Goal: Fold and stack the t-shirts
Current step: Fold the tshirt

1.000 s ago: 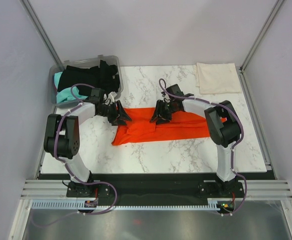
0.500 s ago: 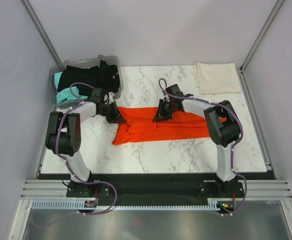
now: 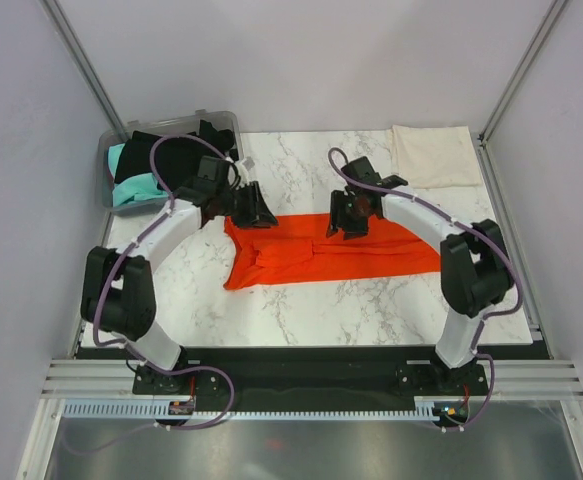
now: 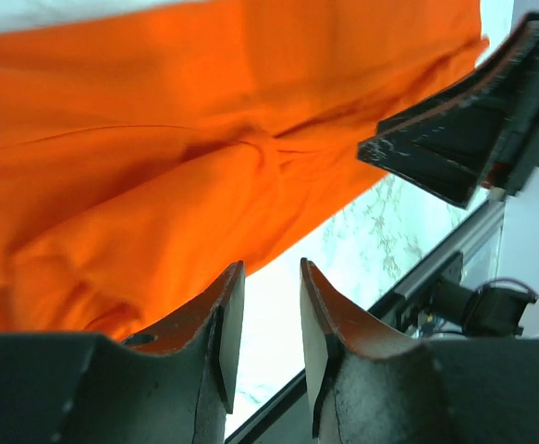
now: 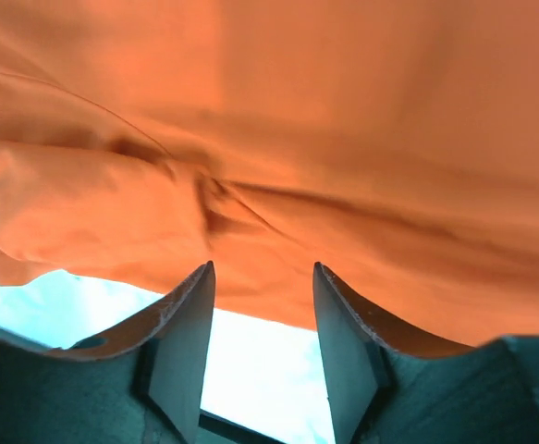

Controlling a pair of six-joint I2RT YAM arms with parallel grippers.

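The orange-red t-shirt [image 3: 331, 255] lies flat across the middle of the marble table [image 3: 301, 310], drawn out into a long band running left to right. Its right part is creased lengthwise. Its left end is bunched, with a loose flap hanging toward the near edge, so this looks like a fold only partly made.

The left hand [image 3: 259, 208] hovers over the shirt's far left corner and the right hand [image 3: 349, 222] over its far edge near the middle. Judging by that spacing, they are placed to pinch the same long edge at two spots, so the cloth can travel as one straight line.

The left wrist view shows that hand's fingers [image 4: 227, 324] parted, with bare table in the gap and nothing gripped. The right wrist view shows the same: fingers [image 5: 190, 324] apart, orange cloth just beyond the tips, none caught.

In the far right corner sits the cream-white t-shirt [image 3: 433, 155], already folded square, probably the base of the stack. At the far left, the clear plastic bin [image 3: 106, 160] holds a black t-shirt [image 3: 176, 155] and a teal t-shirt [image 3: 131, 190], both crumpled and apparently waiting their turn.
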